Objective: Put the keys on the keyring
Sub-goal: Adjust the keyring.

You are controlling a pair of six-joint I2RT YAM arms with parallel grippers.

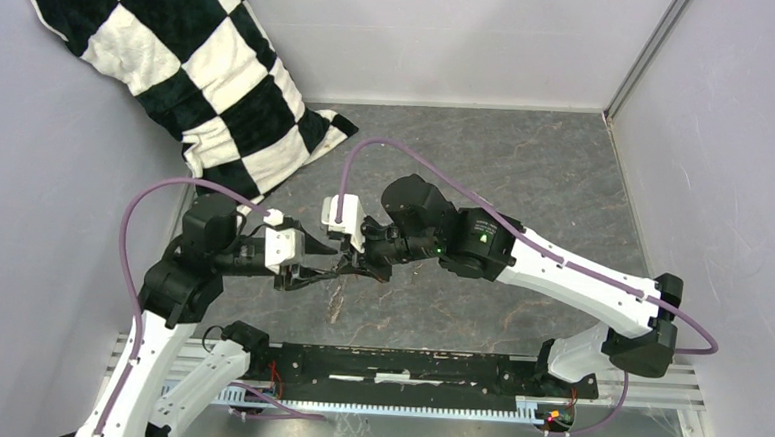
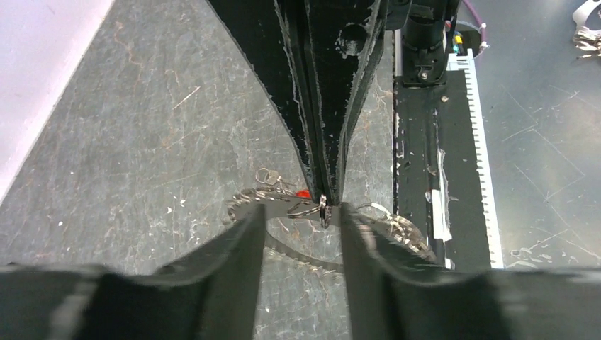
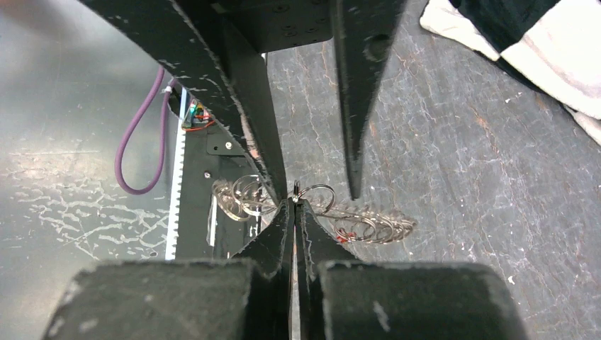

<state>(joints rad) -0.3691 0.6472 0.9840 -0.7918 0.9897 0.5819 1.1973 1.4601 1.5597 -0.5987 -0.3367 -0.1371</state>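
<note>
- A dark grey table top [image 1: 565, 188] with a marbled pattern, covered in fine pale scratches and scuffs.
- Plain pale lilac-grey walls on three sides: a back wall [image 1: 453, 32], a left wall [image 1: 23, 209] and a right wall [image 1: 738, 147].
- A slim metal post [image 1: 644, 54] runs up the back right corner.
- A black-and-white chequered pillow [image 1: 201, 69] leans in the back left corner, its lower end resting on the table.
- A black bar [image 1: 406, 365] lies along the near edge, with a toothed pale strip [image 1: 404, 408] just in front.
- Even, soft light; no hard shadows.
</note>
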